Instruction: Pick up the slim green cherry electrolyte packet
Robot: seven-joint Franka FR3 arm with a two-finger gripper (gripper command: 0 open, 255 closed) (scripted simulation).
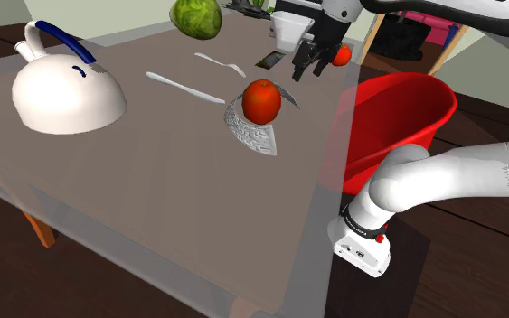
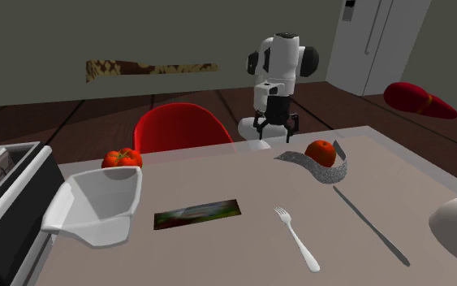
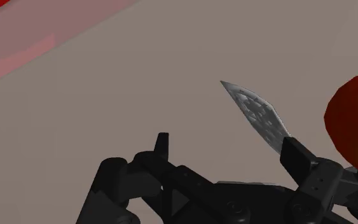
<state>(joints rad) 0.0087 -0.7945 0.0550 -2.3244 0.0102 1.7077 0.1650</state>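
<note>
The gripper (image 2: 273, 126) hangs upper centre, fingers apart and empty, probably readying for the flat green packet (image 2: 197, 213) lower centre.

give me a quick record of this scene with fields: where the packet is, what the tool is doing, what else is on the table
target: green packet, flat on the table, between the white jug and the fork
tool: open, holding nothing, above the table by the grey dish
tool to target: apart, no contact
on dish: red apple
other items: knife, tomato, kettle, cabbage
task state: packet not yet picked up
</note>
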